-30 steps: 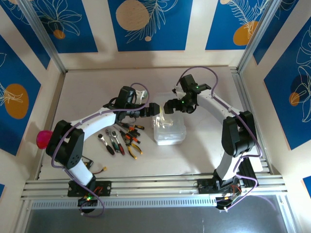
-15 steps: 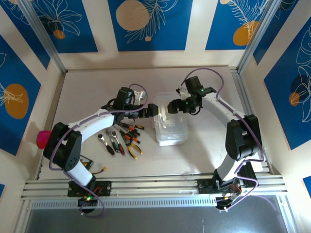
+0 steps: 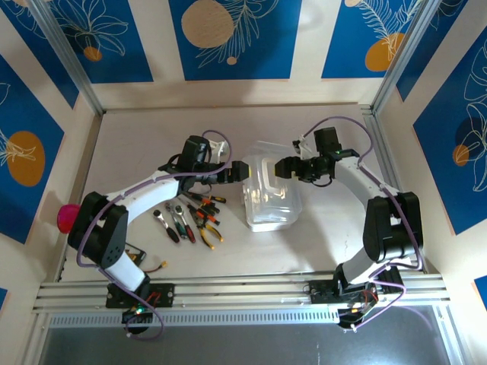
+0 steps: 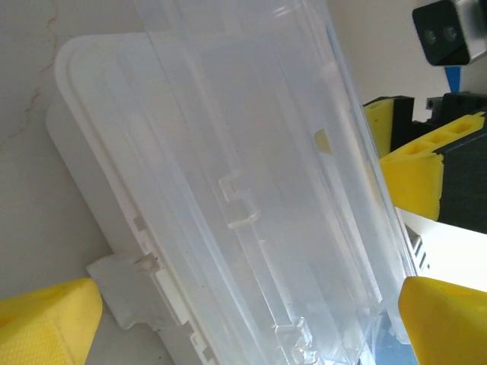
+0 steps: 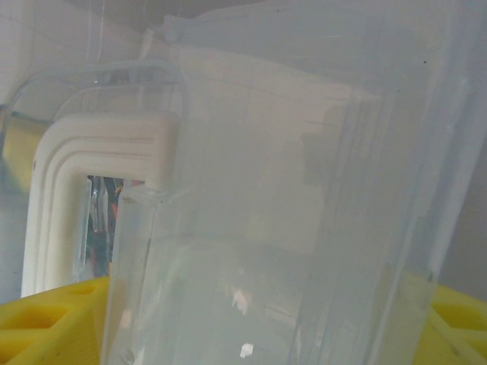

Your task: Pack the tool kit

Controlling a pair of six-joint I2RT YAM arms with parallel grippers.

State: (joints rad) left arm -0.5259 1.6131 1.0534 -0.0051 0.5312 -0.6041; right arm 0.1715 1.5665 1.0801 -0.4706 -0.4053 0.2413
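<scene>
Here, on your pale table (image 3: 327,243), the clear tool kit case (image 3: 272,209) sits at centre, its lid (image 3: 262,171) tilted half up. Your left gripper (image 3: 237,170), jaws spread wide, sits at its left edge. Your right gripper (image 3: 283,167) straddles the lid (clamped or loose, I cannot tell). The loose tools (image 3: 190,219) lie left of the case.

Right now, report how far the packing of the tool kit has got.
Done: the clear rectangular plastic hinged case has its lid lifted partway up. In hand: the right gripper is at the lid, and the open left gripper sits at the case's left side. Left: the yellow-handled pliers, screwdrivers and small metal wrenches lie on the table left of the case, which looks empty; all need loading, then the lid shut.
</scene>
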